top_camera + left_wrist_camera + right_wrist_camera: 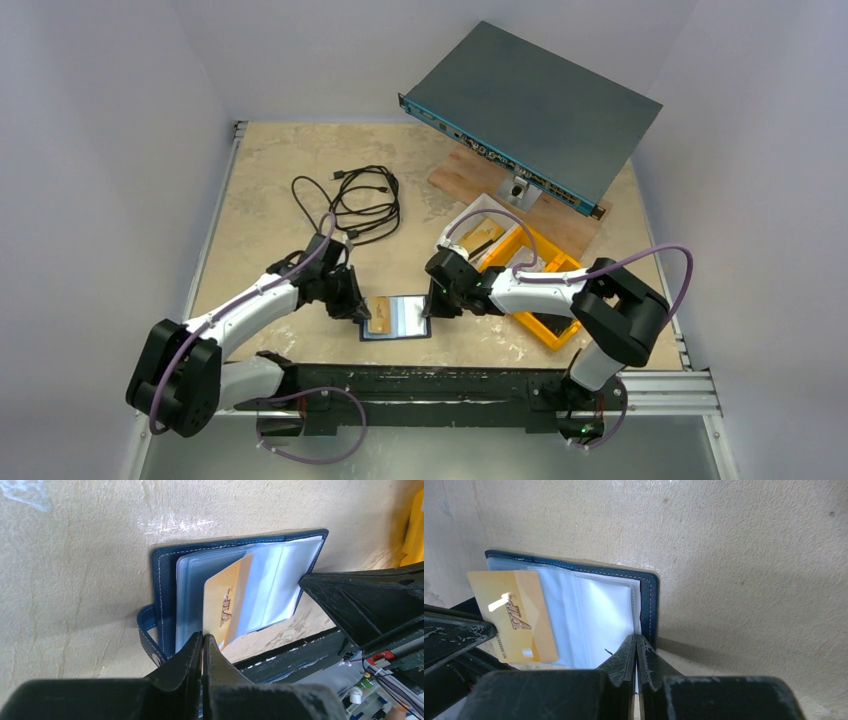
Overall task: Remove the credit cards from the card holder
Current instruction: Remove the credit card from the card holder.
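Pinching gold card (227, 602) by its corner, left gripper (203, 639) closed; right gripper (636, 642) shut at card holder (162, 580) edge. Card likely stiff, slick, light; clear sleeves (604, 610) floppy.

The card holder (405, 320) is boxed in. The left gripper (360, 311), pinching a gold card (380, 316), crowds its left edge. The right gripper (433, 309) crowds its right, and the black base rail (430, 380) runs along its near side. Bare table (260, 180) opens beyond, up to the coiled cable (365, 211). Yellow bins (522, 252) block the right.
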Tool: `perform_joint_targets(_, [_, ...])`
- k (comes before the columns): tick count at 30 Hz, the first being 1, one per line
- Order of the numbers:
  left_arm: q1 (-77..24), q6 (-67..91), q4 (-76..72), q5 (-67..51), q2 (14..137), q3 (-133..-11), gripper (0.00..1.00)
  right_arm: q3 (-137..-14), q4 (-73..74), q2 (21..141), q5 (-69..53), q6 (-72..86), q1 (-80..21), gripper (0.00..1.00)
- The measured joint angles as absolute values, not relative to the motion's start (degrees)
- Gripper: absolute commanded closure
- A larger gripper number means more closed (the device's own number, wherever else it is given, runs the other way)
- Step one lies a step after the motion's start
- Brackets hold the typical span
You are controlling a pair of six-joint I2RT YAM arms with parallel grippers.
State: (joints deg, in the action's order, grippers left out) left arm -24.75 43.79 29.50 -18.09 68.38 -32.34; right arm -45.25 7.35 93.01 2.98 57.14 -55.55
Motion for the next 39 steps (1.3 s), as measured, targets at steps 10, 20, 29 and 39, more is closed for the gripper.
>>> perform_joint_targets(10, [-24.1,42.1,34.8,-14.4,65.4,-34.9,1.0,-45.2,7.3,92.9,3.0,57.1,-55.5,1.0])
perform_joint_targets(20, [-24.0,39.7,39.4,-12.3,62.8,-39.6,1.0,-45.2,9.0,92.0,3.7,56.5,-55.5,1.0])
perform_joint_targets(29, [-24.0,38.4,41.1,-12.4,61.4,-41.6,1.0,-45.6,13.6,90.5,5.0,55.4,-55.5,1.0])
perform_joint_targets(39, [-24.0,38.0,41.3,-15.5,59.9,-44.4,1.0,-46.9,17.8,86.6,5.5,54.2,-55.5,0.85])
